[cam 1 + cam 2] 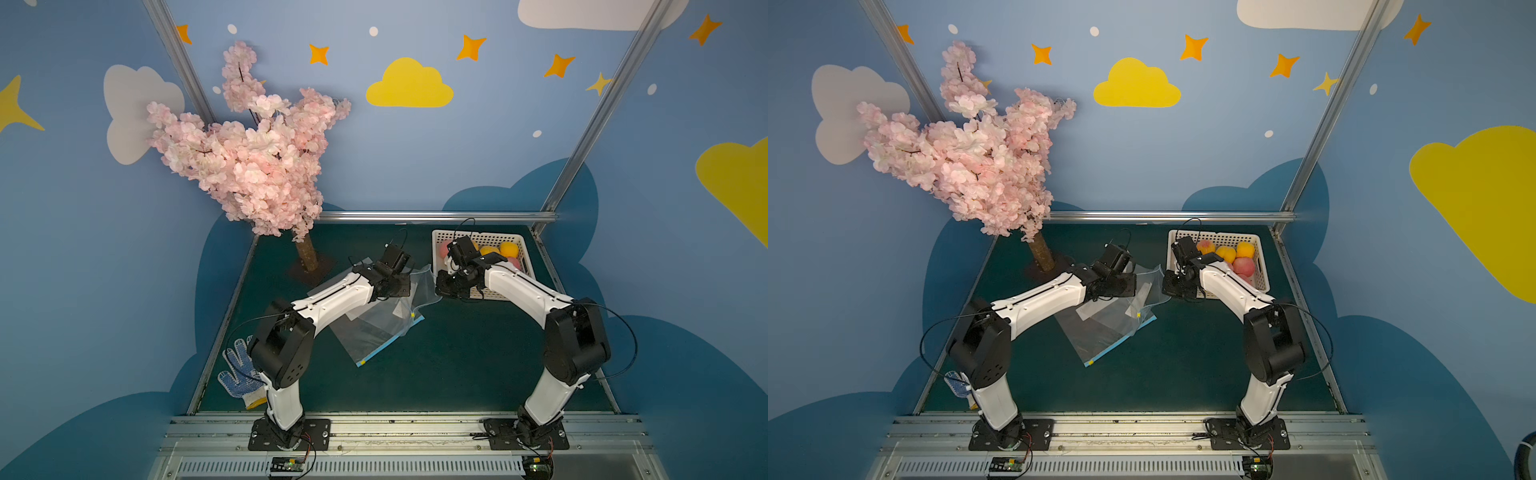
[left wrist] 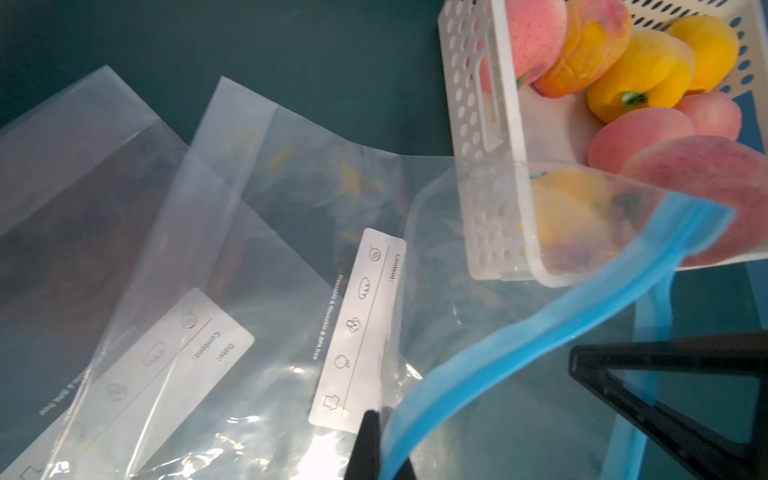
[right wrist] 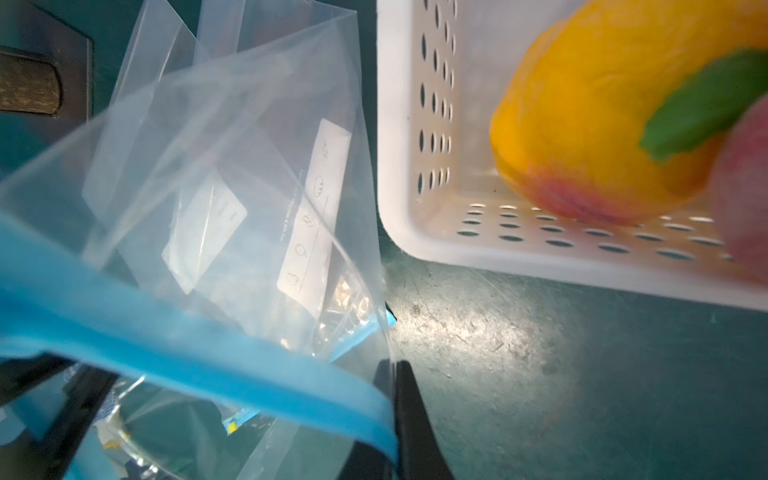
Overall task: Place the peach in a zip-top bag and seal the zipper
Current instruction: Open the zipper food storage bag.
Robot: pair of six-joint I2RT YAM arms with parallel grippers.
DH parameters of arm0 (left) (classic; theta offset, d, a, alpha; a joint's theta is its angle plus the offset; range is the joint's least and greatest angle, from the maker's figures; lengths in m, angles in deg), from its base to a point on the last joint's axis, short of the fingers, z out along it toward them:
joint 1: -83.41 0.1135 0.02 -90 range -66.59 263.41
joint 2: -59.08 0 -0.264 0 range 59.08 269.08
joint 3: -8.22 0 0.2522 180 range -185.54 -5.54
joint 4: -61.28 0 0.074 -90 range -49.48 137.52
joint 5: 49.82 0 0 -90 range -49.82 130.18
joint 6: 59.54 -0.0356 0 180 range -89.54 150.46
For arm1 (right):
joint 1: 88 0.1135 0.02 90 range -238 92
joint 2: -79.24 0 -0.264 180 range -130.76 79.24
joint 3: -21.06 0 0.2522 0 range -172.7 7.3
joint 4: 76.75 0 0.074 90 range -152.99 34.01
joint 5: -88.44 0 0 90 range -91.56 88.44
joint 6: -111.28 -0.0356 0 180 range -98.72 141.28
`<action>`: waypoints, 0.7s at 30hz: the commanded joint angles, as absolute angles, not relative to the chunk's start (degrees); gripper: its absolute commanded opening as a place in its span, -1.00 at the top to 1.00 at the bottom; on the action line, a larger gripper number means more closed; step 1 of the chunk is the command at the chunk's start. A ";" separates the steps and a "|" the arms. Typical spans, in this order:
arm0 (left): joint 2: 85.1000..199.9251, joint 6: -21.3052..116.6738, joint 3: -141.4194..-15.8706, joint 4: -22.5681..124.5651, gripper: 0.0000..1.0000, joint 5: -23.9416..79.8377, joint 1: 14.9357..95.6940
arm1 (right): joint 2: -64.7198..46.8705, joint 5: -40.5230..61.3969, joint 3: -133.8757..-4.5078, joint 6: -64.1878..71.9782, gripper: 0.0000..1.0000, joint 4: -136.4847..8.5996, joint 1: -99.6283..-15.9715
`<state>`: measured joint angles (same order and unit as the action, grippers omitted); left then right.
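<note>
A clear zip-top bag point(image 1: 424, 279) with a blue zipper band point(image 2: 540, 320) hangs lifted between my two grippers, its mouth spread open beside the basket. My left gripper point(image 2: 380, 413) is shut on one side of the zipper band. The right gripper point(image 3: 392, 365) is shut on the opposite side of the band point(image 3: 166, 332). Several peaches, pink point(image 1: 1244, 266) and yellow-orange point(image 2: 648, 62), lie in the white perforated basket point(image 1: 521, 253) just behind the right gripper. Neither gripper holds a peach.
More clear zip-top bags point(image 1: 374, 332) lie flat on the green table under the left arm. A pink blossom tree point(image 1: 249, 153) stands at the back left. A dotted work glove point(image 1: 237, 370) lies at the table's left edge.
</note>
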<state>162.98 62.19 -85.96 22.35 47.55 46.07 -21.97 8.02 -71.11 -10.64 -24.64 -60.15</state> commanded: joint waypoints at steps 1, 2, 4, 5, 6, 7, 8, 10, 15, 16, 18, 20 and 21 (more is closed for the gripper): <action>160.61 59.60 -88.57 17.89 0.90 51.07 46.37 | -21.47 6.11 -71.61 -9.26 1.00 -21.61 -59.55; 160.35 58.42 -90.13 16.35 0.91 51.14 46.32 | -20.96 6.94 -72.39 -8.92 1.00 -21.06 -59.41; 159.64 55.39 -93.38 12.87 0.91 51.68 45.87 | -19.49 8.98 -74.01 -8.33 1.00 -20.63 -59.11; 159.23 53.69 -95.51 10.78 0.92 52.95 45.48 | -18.53 10.03 -75.18 -8.00 1.00 -20.55 -58.84; 158.66 52.14 -97.58 8.59 0.93 54.77 44.90 | -17.65 11.25 -76.52 -7.77 0.99 -20.24 -58.74; 158.14 50.92 -99.37 6.99 0.93 56.16 44.40 | -16.88 12.27 -77.76 -7.86 0.99 -20.25 -58.64; 157.47 49.33 -101.45 5.31 0.93 57.70 43.88 | -16.14 13.47 -79.52 -7.99 0.99 -20.10 -58.65; 155.99 46.65 -104.93 3.15 0.94 59.85 42.81 | -14.88 15.31 -82.20 -8.61 0.99 -20.72 -58.65; 152.57 41.22 -109.83 2.08 0.94 64.61 40.72 | -12.68 17.32 -85.88 -10.75 0.98 -23.08 -58.48; 152.12 40.70 -110.11 2.16 0.94 65.43 40.53 | -12.41 16.61 -85.67 -10.95 0.97 -23.27 -58.38; 151.23 39.59 -110.38 2.50 0.94 67.39 40.52 | -12.03 14.41 -84.53 -10.97 0.97 -23.52 -58.38; 150.78 38.79 -110.37 2.69 0.94 69.04 40.53 | -11.91 12.98 -82.39 -11.15 0.97 -24.22 -58.38; 150.75 38.56 -110.48 2.78 0.94 69.27 40.46 | -12.00 12.63 -81.13 -11.14 0.96 -24.85 -58.38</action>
